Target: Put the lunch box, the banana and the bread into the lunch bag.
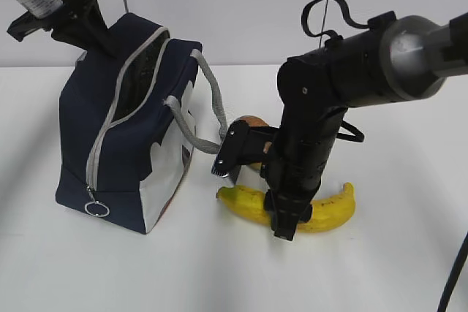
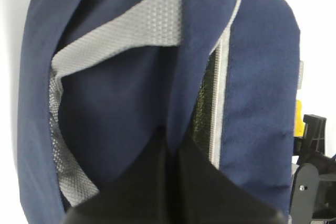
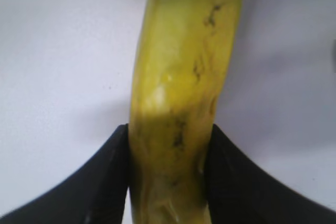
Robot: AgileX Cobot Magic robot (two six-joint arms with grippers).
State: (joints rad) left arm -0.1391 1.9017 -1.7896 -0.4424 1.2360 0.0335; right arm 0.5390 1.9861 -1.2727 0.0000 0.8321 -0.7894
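Observation:
The navy lunch bag (image 1: 80,118) stands upright at the left with its grey zipper open. My left gripper (image 1: 99,34) is shut on the bag's top fabric edge (image 2: 173,98) and holds the opening apart. The yellow banana (image 1: 333,210) lies on the white table right of the bag. My right gripper (image 1: 285,221) comes down on its middle, and both fingers press against its sides (image 3: 169,135). The bread (image 1: 252,120) shows as a brown patch behind the right gripper, mostly hidden. The lunch box is out of view.
The bag's grey strap handles (image 1: 212,100) hang toward the right gripper's wrist. The white table (image 1: 219,268) runs in front of the bag and banana. A black cable (image 1: 453,275) crosses the lower right corner.

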